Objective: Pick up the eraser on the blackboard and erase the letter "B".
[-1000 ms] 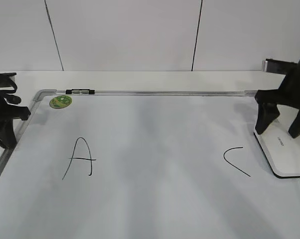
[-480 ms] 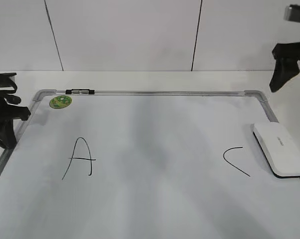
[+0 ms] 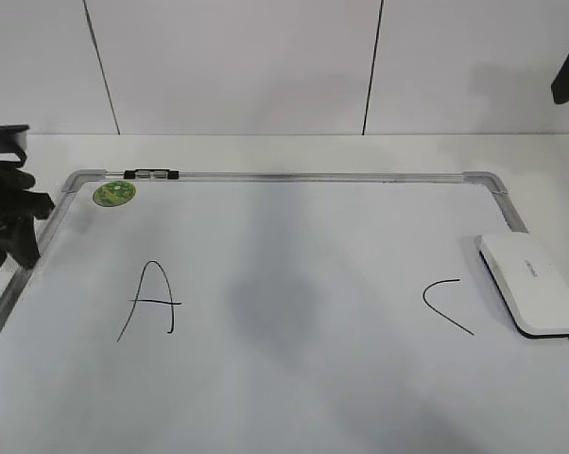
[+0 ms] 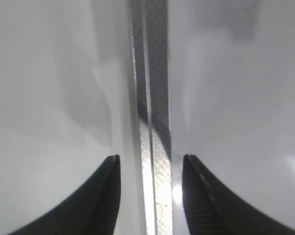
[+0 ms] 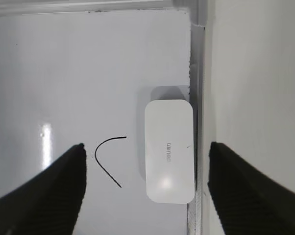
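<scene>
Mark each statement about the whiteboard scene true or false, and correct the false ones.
1. The eraser lies flat on the blackboard by its right frame edge. True.
2. The right gripper is shut on the eraser. False: it is open, above the eraser, not touching it.
3. A letter "B" stands between the "A" and the "C". False: that stretch of board is blank.
4. A round green sticker sits near the far left corner. True.
5. The left gripper holds a marker. False: it is open and empty, over the frame.

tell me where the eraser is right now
In the exterior view the eraser lies flat on the blackboard at its right edge, against the frame and just right of the curved C mark, with no gripper touching it.
</scene>
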Motion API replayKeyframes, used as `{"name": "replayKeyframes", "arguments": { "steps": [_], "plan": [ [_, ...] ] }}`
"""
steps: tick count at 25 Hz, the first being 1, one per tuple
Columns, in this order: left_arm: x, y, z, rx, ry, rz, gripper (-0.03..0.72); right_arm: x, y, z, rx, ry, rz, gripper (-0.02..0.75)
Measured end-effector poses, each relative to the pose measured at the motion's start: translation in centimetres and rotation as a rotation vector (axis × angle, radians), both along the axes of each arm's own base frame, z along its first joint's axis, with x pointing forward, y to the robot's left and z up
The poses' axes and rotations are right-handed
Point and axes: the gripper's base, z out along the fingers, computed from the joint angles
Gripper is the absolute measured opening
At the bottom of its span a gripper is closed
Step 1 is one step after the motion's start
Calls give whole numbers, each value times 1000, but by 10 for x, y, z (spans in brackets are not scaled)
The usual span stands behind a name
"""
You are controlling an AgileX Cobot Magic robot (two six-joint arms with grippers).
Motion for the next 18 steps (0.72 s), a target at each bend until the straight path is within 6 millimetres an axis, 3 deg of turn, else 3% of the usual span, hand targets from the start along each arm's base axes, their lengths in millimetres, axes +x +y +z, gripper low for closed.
{"name": "replayKeyframes", "arguments": {
  "steps": [7,10,15,18],
  "plan": [
    [-23,0,49,-11,10,-17,340,-36,6,21,55,-58,7,592],
    [-37,1,66,0,51,-34,340,-60,6,15,60,-37,7,592],
    [-56,7,99,56,-29,-24,337,-105,6,5,44,-23,6,591],
    [-78,8,123,57,-94,-10,307,-132,5,-1,16,-30,16,590]
  ]
}}
